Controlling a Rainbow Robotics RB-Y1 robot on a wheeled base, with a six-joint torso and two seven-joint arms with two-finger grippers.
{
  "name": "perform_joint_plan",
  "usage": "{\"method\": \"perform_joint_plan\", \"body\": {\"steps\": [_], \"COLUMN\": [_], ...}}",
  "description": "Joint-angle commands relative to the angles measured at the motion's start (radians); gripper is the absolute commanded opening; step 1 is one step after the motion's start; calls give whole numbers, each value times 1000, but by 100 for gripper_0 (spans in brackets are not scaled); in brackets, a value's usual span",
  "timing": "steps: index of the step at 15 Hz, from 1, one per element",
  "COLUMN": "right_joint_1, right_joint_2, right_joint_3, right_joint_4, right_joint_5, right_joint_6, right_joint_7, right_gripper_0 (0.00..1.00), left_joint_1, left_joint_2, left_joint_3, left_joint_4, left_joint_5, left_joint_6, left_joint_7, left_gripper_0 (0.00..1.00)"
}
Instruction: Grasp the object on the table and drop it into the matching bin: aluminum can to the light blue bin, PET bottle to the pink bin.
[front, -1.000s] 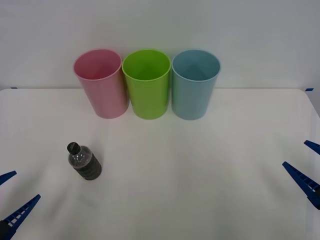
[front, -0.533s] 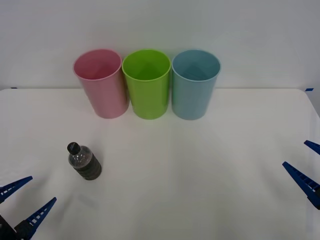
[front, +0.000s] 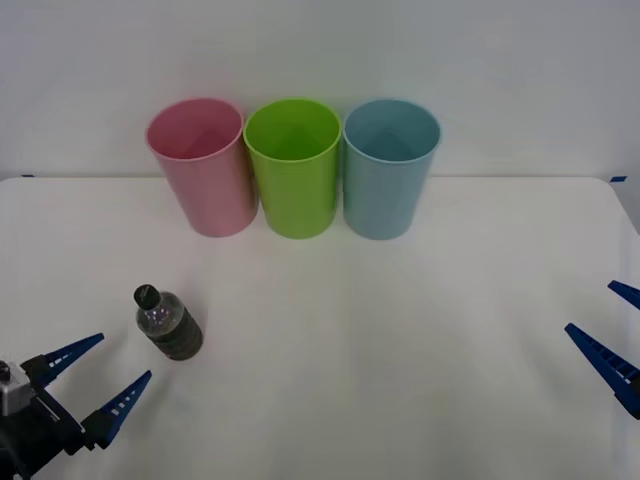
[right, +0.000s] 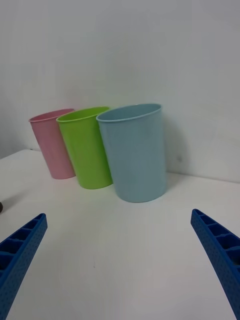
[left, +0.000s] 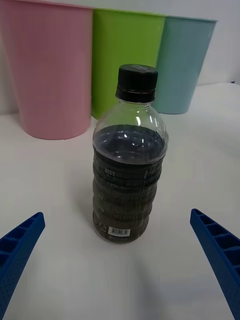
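On our bench (front: 400, 330), left to right: left tool (front: 97, 378), fingers spread wide, near the bottle (front: 169, 324), not touching; bottle upright, capped; at the back pink bin (front: 202, 166), green bin (front: 294, 166), blue bin (front: 389, 166); right tool (front: 612, 325) released at the edge

— What did your table (front: 420, 330) carry?
— White top: your PET bottle (front: 168, 324) stood upright near the left front; pink bin (front: 202, 167), lime green bin (front: 294, 167) and light blue bin (front: 389, 168) lined the back.
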Motion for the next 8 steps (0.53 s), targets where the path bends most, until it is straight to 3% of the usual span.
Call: {"method": "perform_joint_plan", "body": {"steps": [1, 8], "right_joint_1": [0, 0], "right_joint_2": [0, 0], "right_joint_3": [0, 0], "right_joint_4": [0, 0], "right_joint_5": [0, 0], "right_joint_6": [0, 0], "right_joint_7": [0, 0], "right_gripper_0": [100, 100], "left_joint_1": [-36, -115], "left_joint_2": [-57, -153], "left_joint_3": [7, 7], "left_joint_4": [8, 12], "left_joint_5": [-49, -164], "left_joint_6": [18, 77], "left_joint_7": [1, 14], "left_gripper_0": [100, 100]}}
